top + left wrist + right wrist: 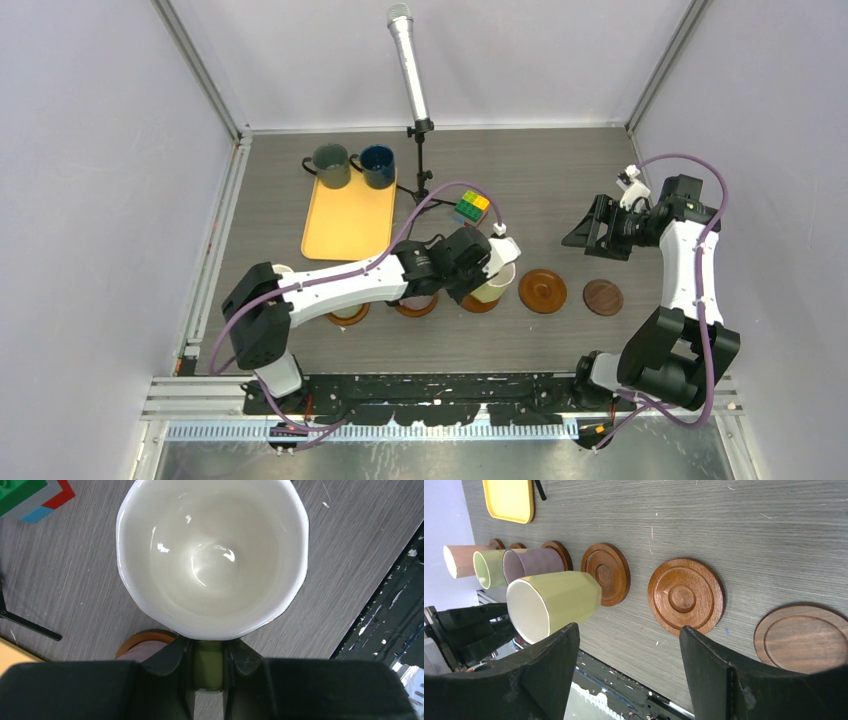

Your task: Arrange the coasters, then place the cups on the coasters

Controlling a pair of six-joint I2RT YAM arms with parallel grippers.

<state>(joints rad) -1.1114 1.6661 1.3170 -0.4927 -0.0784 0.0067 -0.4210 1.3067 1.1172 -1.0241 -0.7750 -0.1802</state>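
My left gripper [208, 652] clamps the cream-yellow mug [212, 555] by its handle over a coaster [610, 570]; my right gripper [629, 632] hangs, jaws apart

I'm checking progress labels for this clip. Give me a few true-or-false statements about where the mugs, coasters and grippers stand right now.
1. The left gripper is shut on the cream-yellow mug. True.
2. The right gripper holds a coaster. False: its jaws stand open with nothing between them.
3. The two coasters nearest the right arm carry no mug. True.
4. The navy mug stands on a coaster. False: it is at the far end of the yellow tray, beside the dark grey-green mug.
5. The multicoloured cube lies on the tray. False: it sits on the table, to the right of the tray.
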